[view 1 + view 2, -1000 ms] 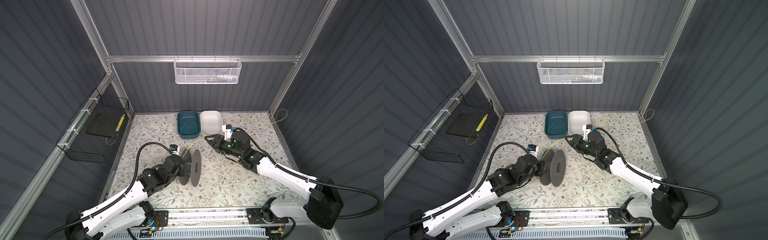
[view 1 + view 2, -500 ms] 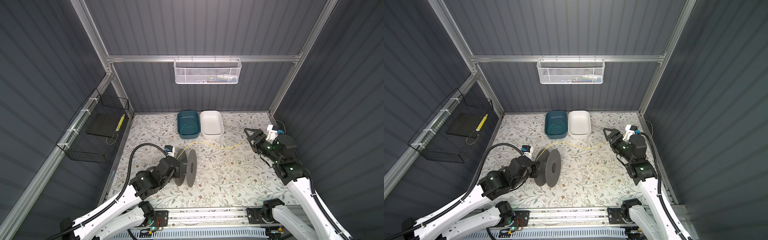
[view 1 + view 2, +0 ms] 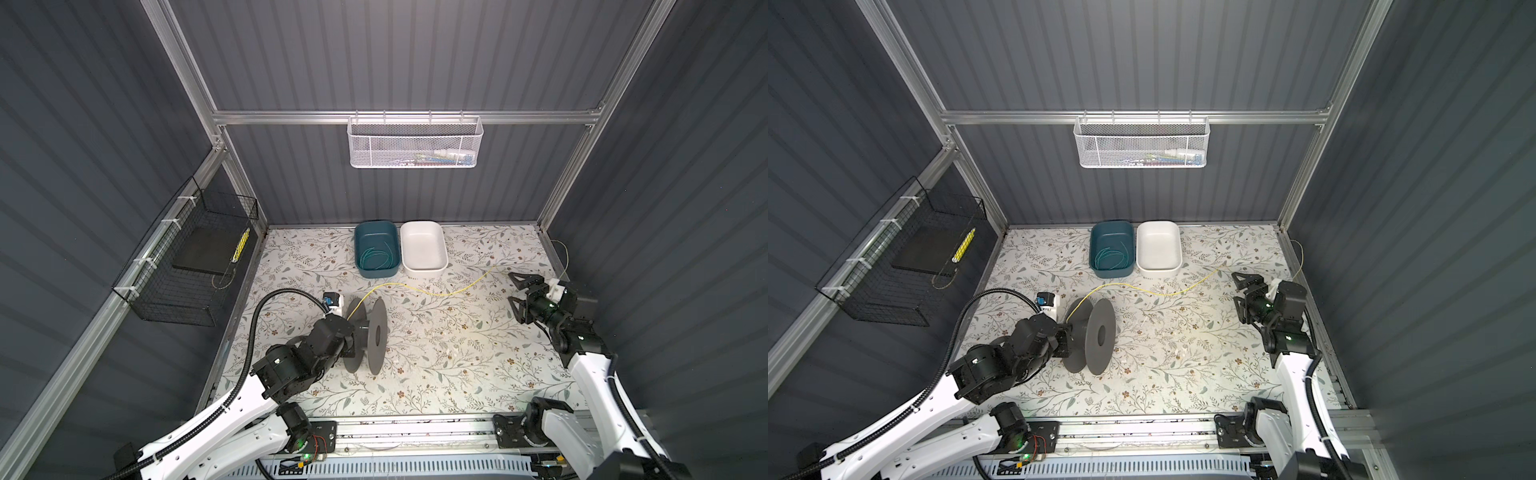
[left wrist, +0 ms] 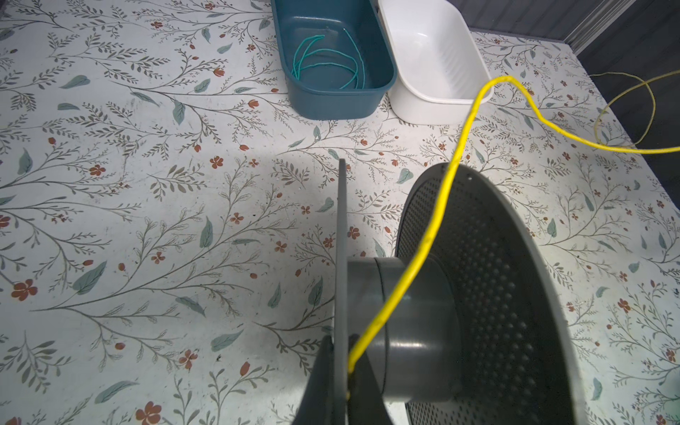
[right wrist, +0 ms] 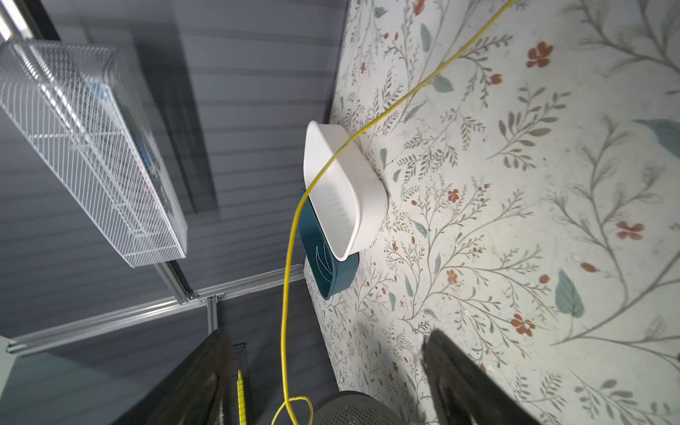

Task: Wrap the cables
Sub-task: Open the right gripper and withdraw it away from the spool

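**Spool pinched at 8 o'clock, other tool spread at 3**

The flowered surface point(image 3: 457, 353) carries everything. The left arm point(image 3: 232, 411) comes in low from 7 o'clock, wrist level, pointing toward 3. The right arm point(image 3: 592, 378) climbs from 5 o'clock along the edge and bends its wrist toward 9. The grey spool point(image 3: 376, 332) stands on its rims at 8 o'clock. At 12 the teal tub point(image 3: 376, 272) and white tub point(image 3: 426, 269) sit touching, side by side.

Both top views hide the left tool point(image 4: 342, 349) behind its own wrist. Only the left wrist view shows it clamped on the spool's near disc, with the yellow cable point(image 4: 447, 191) running into the same pinch. The top views show that cable arcing on toward 2 o'clock, close past the right tool point(image 3: 514, 291). That tool's fingers stand wide apart at 3 o'clock, gripping nothing, and the right wrist view shows them blurred. The teal cable point(image 3: 376, 255) lies looped inside the teal tub.
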Motion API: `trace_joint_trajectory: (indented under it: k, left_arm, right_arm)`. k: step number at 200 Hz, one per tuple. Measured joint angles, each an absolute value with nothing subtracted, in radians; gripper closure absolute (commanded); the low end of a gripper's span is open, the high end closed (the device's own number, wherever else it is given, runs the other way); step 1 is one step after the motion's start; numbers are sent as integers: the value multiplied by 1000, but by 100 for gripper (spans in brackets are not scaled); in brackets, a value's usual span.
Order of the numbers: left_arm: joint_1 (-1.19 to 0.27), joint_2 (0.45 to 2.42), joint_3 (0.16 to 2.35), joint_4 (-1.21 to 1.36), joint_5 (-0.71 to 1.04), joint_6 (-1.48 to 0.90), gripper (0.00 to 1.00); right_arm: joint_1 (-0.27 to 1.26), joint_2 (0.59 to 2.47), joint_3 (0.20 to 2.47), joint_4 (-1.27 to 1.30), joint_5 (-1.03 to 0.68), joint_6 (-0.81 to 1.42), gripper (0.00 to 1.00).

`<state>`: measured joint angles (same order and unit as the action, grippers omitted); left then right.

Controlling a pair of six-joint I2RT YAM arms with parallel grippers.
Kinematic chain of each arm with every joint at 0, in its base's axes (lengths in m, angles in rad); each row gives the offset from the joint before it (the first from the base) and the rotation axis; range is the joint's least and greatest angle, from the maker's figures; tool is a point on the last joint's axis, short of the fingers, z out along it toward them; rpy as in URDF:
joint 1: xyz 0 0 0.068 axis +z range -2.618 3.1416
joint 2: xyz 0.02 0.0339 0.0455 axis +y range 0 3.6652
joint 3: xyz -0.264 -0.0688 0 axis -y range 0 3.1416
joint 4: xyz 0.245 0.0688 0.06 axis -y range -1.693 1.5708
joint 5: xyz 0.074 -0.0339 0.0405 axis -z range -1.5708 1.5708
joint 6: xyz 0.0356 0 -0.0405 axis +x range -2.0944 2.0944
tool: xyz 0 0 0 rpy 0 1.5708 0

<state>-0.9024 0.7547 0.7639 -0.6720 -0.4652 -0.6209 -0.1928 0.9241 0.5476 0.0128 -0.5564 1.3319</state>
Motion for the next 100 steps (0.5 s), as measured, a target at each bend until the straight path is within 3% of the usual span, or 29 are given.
trace_joint_trajectory:
  k: [51, 100]
  left_arm:
    - [-902, 744, 764, -674, -472, -621, 100]
    - [-902, 739, 764, -681, -474, -621, 100]
  right_arm:
    - [-213, 1201, 519, 241, -565, 1451, 18]
    - [-215, 1529, 607, 443, -540, 1541, 30]
